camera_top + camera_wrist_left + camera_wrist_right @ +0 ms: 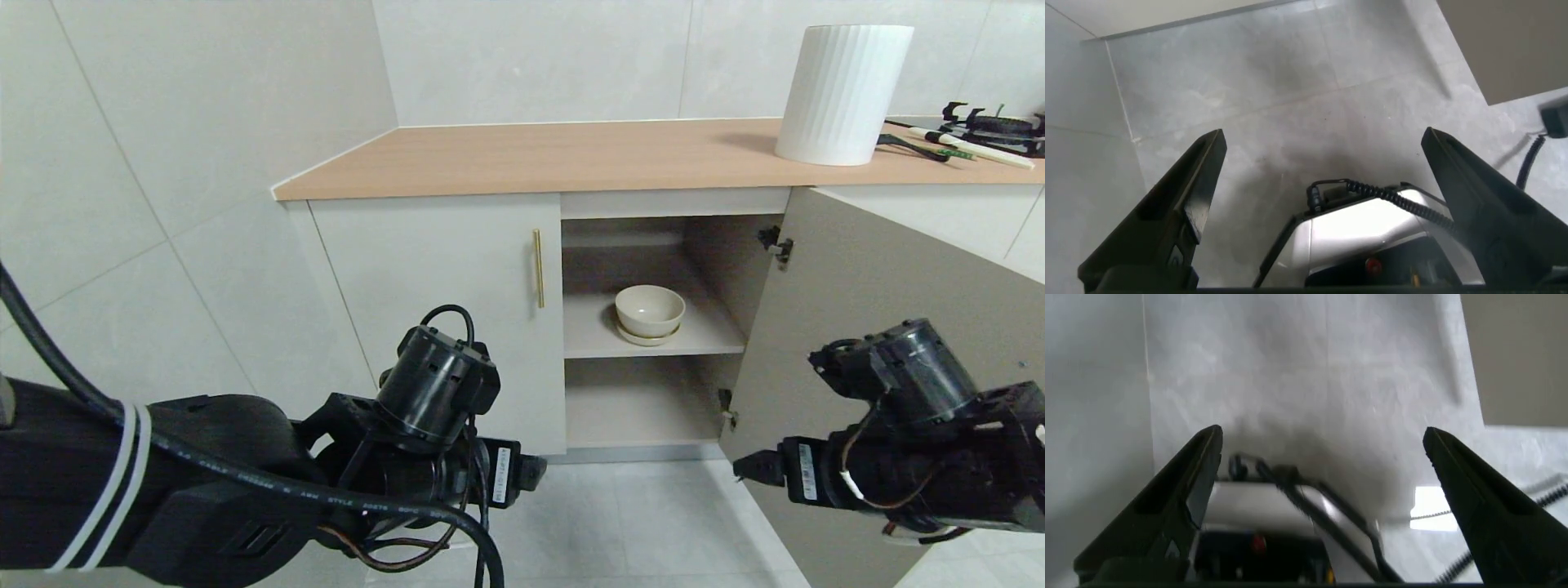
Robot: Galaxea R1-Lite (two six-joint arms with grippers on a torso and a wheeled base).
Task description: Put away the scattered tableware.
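Note:
A cream bowl (pixel 650 309) sits on a small plate (pixel 645 336) on the middle shelf (pixel 596 336) of the open cabinet. My left arm (pixel 437 392) hangs low in front of the closed left door, well short of the shelf. My right arm (pixel 906 384) hangs low beside the open door. The left gripper (pixel 1323 139) points down at the tiled floor, open, with nothing between its fingers (pixel 1200 175). The right gripper (pixel 1323 434) also faces the floor, open and holding nothing. On the counter's far right lie chopsticks and dark utensils (pixel 963 143).
The cabinet's right door (pixel 849 278) stands swung out toward me, close to my right arm. The left door (pixel 441 278) is closed, with a gold handle (pixel 538 268). A tall white ribbed container (pixel 845 91) stands on the wooden countertop (pixel 531 155). The lower shelf (pixel 637 404) is bare.

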